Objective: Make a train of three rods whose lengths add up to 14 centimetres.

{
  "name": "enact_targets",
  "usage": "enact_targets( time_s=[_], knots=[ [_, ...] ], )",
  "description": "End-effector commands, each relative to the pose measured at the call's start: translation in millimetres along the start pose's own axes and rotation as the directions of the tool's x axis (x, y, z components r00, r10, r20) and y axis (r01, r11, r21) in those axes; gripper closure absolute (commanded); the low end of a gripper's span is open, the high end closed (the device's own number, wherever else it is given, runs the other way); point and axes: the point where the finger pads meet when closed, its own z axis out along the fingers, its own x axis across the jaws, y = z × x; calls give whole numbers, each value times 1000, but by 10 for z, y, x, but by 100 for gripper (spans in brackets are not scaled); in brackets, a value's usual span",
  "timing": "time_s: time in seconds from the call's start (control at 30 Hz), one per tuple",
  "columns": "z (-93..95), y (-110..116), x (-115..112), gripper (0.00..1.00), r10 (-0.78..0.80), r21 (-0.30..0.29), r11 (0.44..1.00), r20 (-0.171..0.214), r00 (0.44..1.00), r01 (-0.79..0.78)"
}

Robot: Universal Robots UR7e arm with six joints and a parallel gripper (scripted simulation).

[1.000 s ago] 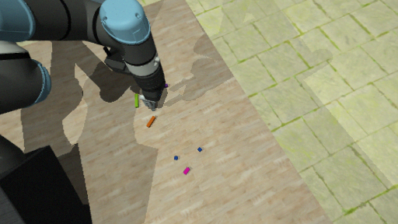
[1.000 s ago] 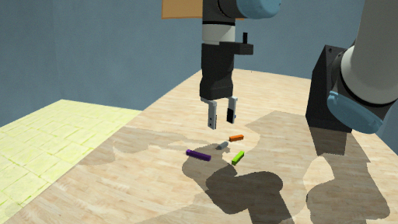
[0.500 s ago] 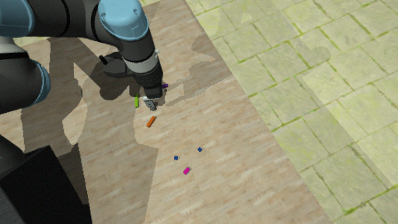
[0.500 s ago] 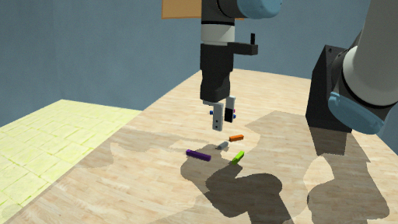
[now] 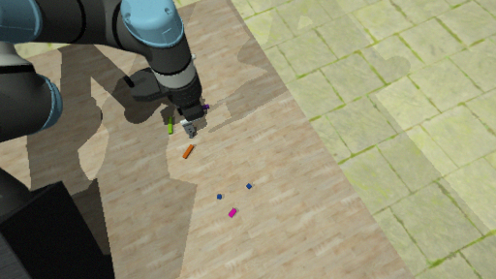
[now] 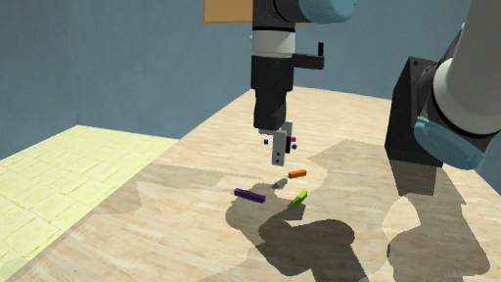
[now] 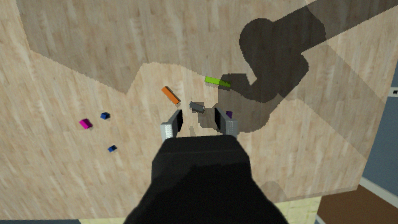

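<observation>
Pincer (image 5: 190, 131) (image 6: 283, 158) (image 7: 198, 115) wide and empty above table (image 5: 300, 232) (image 6: 171, 240) (image 7: 300, 165), grey rod (image 6: 280, 183) (image 7: 197, 106) between orange (image 5: 188, 151) (image 6: 297, 173) (image 7: 170, 95) and purple (image 5: 206, 107) (image 6: 250, 195) (image 7: 229, 114) rods, purple nearer the tile-side edge, lime rod (image 5: 170, 126) (image 6: 299, 198) (image 7: 217, 82) farther from that edge, magenta rod (image 5: 232, 212) (image 6: 294, 139) (image 7: 86, 123) near two separate blue rods (image 5: 249, 186) (image 6: 266, 141) (image 7: 112, 148).

Seven Rods Lay Scattered Across a Wooden Counter

The pale wood-grained counter (image 5: 300, 194) (image 6: 171, 215) (image 7: 60, 170) carried seven separate rods, shadows falling over part of it. An orange rod (image 5: 188, 151) (image 6: 297, 173) (image 7: 170, 95) lay near a grey rod (image 6: 280, 183) (image 7: 197, 106), apart from it. A lime rod (image 5: 170, 125) (image 6: 299, 198) (image 7: 217, 81) and a purple rod (image 5: 206, 107) (image 6: 250, 195) (image 7: 229, 114) lay on other sides of the grey one, neither touching it. Well apart from these, a magenta rod (image 5: 232, 212) (image 6: 294, 139) (image 7: 85, 123) lay near two small blue rods (image 5: 219, 197) (image 6: 295, 146) (image 7: 105, 115), all three separate.
</observation>
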Motion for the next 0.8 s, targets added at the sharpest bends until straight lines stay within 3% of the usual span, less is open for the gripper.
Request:
enact_targets(
  time_s=[0.0, 0.77],
  knots=[
    [-3, 3, -1, 0, -53, -1, 999, 0, 999, 53],
    [-2, 3, -1, 0, -62, -1, 998, 0, 998, 62]
  ],
)
